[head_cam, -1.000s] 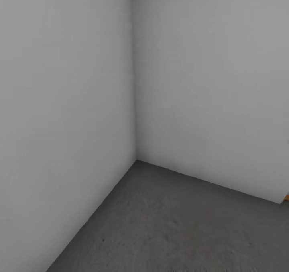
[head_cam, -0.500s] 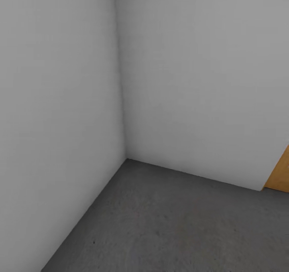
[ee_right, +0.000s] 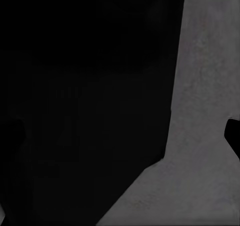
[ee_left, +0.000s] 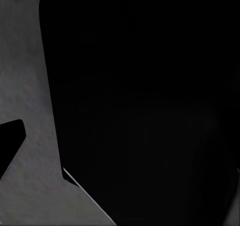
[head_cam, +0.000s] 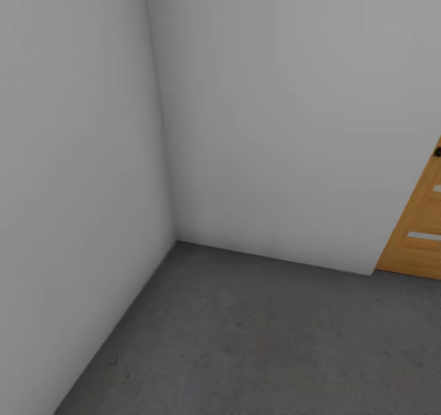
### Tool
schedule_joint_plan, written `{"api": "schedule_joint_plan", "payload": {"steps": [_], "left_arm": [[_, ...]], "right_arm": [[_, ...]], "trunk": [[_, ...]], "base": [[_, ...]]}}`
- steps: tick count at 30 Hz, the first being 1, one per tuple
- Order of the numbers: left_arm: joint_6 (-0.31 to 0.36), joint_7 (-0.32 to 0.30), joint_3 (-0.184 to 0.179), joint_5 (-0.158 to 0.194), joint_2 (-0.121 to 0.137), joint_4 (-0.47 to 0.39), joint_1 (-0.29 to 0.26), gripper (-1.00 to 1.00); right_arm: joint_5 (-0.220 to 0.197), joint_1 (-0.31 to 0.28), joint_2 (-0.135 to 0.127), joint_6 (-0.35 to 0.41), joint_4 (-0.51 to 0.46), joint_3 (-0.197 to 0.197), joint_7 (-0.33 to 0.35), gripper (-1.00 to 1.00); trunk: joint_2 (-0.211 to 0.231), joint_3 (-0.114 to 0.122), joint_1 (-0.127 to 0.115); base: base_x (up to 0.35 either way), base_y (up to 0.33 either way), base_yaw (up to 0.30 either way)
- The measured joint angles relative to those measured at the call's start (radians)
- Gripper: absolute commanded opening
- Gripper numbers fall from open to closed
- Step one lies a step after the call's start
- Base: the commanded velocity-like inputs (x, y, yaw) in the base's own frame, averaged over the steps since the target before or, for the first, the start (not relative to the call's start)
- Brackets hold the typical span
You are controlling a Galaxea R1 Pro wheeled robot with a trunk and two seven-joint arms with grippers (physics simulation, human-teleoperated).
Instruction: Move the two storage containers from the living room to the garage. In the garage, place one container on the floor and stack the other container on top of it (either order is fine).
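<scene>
Both wrist views are mostly taken up by a large black shape, close to the lens and without detail, so whether the left or the right gripper's fingers are apart or together cannot be told. Past the black mass in the left wrist view lies a strip of rough, speckled grey concrete floor [ee_left: 30, 86], with a small black piece cutting in at one edge; the right wrist view shows the same dark grey concrete [ee_right: 200, 136] beside its black shape, and another small black piece at the frame edge. From the head view, the garage corner lies ahead: a plain pale grey left wall [head_cam: 73, 188] runs from near to far and meets a pale grey far wall [head_cam: 275, 127] in an upright seam left of centre. The concrete floor [head_cam: 263, 341] spreads from that corner toward the near and right side, mottled and matte, bare where it shows. At the far right, where the far wall ends, stands an orange-brown wooden door [head_cam: 419, 231] with two pale horizontal insets and a dark fitting near its upper edge
</scene>
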Motion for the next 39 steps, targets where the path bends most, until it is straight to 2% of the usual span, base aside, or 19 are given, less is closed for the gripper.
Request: {"api": "schedule_joint_plan", "payload": {"steps": [30, 39], "left_arm": [[-0.001, 0.000, -0.001, -0.001, -0.002, -0.002, 0.000, 1.00], [-0.001, 0.000, -0.001, -0.001, -0.002, -0.002, 0.000, 1.00]], "right_arm": [[0.001, 0.000, 0.000, 0.000, 0.000, 0.002, -0.001, 1.00], [0.001, 0.000, 0.000, 0.000, 0.000, 0.002, -0.001, 1.00]], "trunk": [[0.000, -0.019, 0.000], [0.000, -0.022, 0.000]], "base": [[0.001, 0.000, -0.253], [0.089, -0.072, -0.259]]}}
